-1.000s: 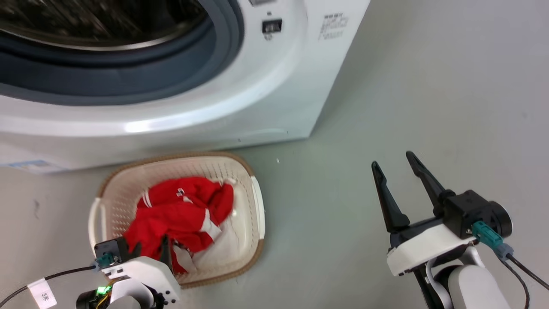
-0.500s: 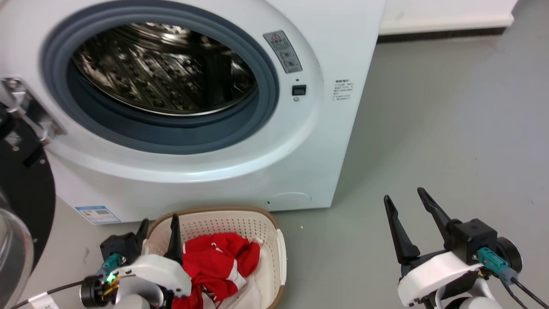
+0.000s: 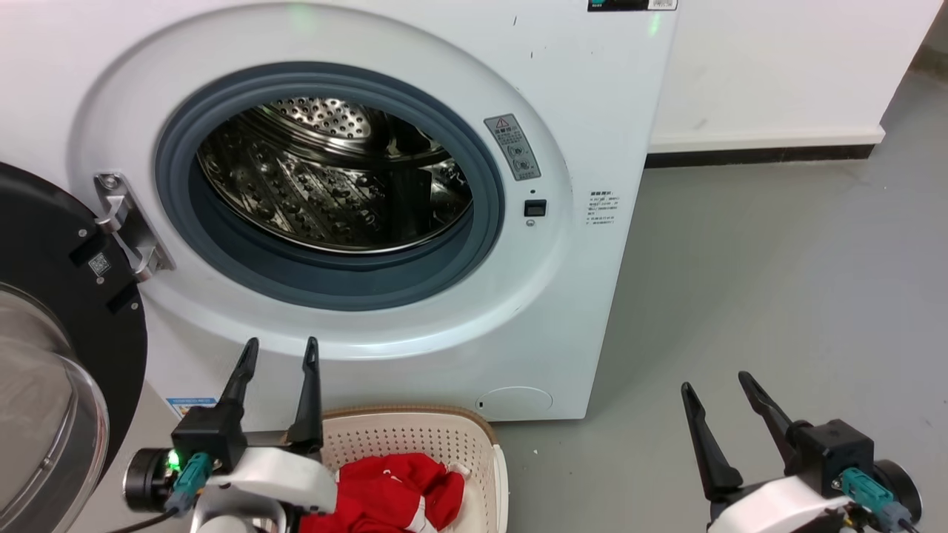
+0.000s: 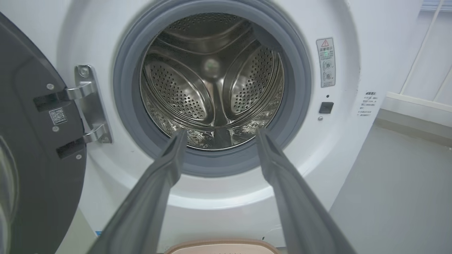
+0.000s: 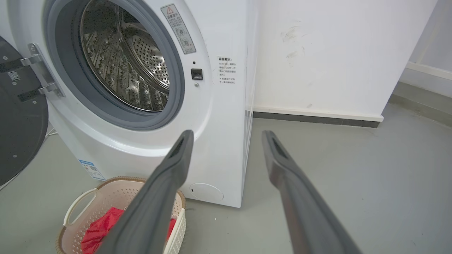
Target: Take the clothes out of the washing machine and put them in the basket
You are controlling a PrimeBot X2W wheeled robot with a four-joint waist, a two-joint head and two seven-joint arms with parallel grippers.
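Observation:
The white washing machine (image 3: 578,311) stands with its door (image 3: 52,348) swung open to the left, and its steel drum (image 3: 333,185) holds no clothes that I can see. On the floor before it sits the cream basket (image 3: 415,437) with red clothes (image 3: 392,492) inside. My left gripper (image 3: 281,348) is open and empty, raised above the basket's left side, fingers pointing at the washer front. In the left wrist view the left gripper (image 4: 219,133) faces the drum (image 4: 212,88). My right gripper (image 3: 717,385) is open over bare floor at the lower right.
Grey floor (image 3: 778,296) spreads to the right of the washer. A white wall with a dark baseboard (image 3: 763,155) runs behind it. The open door's glass bowl (image 3: 37,414) bulges at the far left, close to my left arm.
The head camera has tilted up, so the whole drum opening and the wall now show. My left gripper has risen out of the basket, leaving the red clothes in it.

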